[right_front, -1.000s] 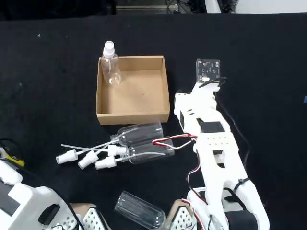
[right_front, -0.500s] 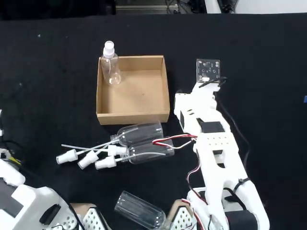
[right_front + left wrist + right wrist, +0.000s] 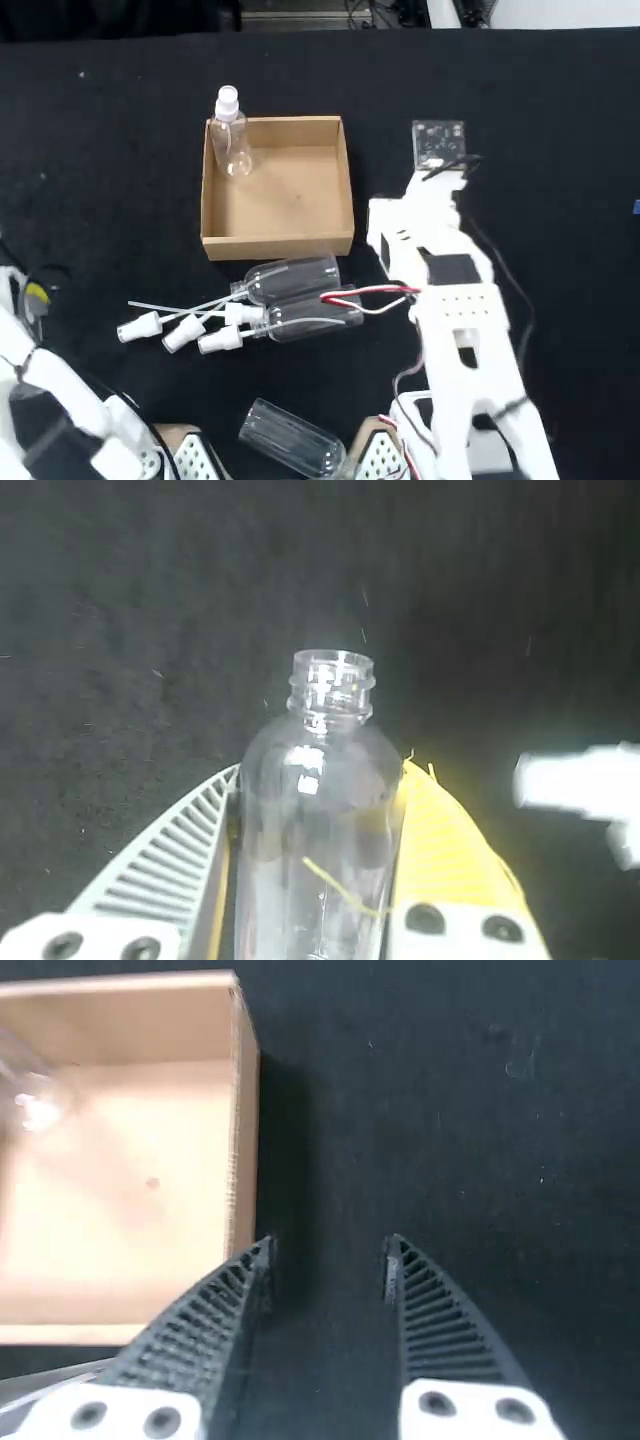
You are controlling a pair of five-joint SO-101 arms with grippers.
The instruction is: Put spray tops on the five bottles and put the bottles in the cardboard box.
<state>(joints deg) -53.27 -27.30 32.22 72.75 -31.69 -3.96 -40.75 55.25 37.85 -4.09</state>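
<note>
1. An open cardboard box (image 3: 345,180) holds one capped bottle (image 3: 232,145) in its far left corner.
2. Two clear bottles (image 3: 295,280) lie side by side just before the box, with white spray tops (image 3: 180,332) at their necks.
3. An uncapped bottle (image 3: 292,438) lies at the desk's (image 3: 520,90) near edge.
4. An open-necked bottle (image 3: 320,820) sits in the left pincer (image 3: 320,770).

Robotics lab bench: a table (image 3: 560,120) draped in black cloth carries white plastic arms (image 3: 455,330) with bare red-and-white servo wires (image 3: 365,297) and an exposed circuit board (image 3: 438,144) on one arm's end, while cables (image 3: 392,12) trail behind the far edge.
</note>
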